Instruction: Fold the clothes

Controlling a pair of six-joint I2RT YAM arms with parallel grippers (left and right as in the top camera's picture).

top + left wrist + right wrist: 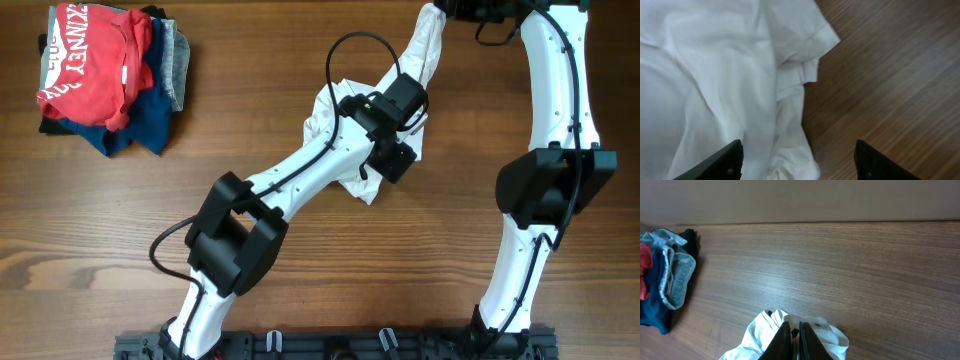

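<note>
Shirt's place: the white T-shirt [325,112] lies crumpled just right of the middle of the table [260,100]. One end is drawn out like a twisted rope toward 1 o'clock, where it is raised off the wood.
Right pincer: the right pincer [795,341] is closed tight on a fold of the white cloth at that 1 o'clock end.
Left pincer: the left pincer [799,162] has its jaws set wide apart and holds nothing. It hangs over the heap's 5 o'clock edge, one finger above cloth and the other above bare wood.
How it will handle: it looks like light, limp cotton with no stiffness of its own. It should sag, bunch and trail wherever it is unsupported. It is not fragile and probably not slippery, though it may drag a little on the wood.
Where to take hold: likely at a hemmed edge. The sleeve [815,35], toward 1 o'clock in the left wrist view, shows a clean hem lying flat beside open wood.
Risk: a pinch in the middle of the heap may gather several layers and lift a lump.
Print: no lettering shows on the exposed cloth.
Other clothes: a pile of clothes [100,75] sits at 10 o'clock, well apart.
</note>
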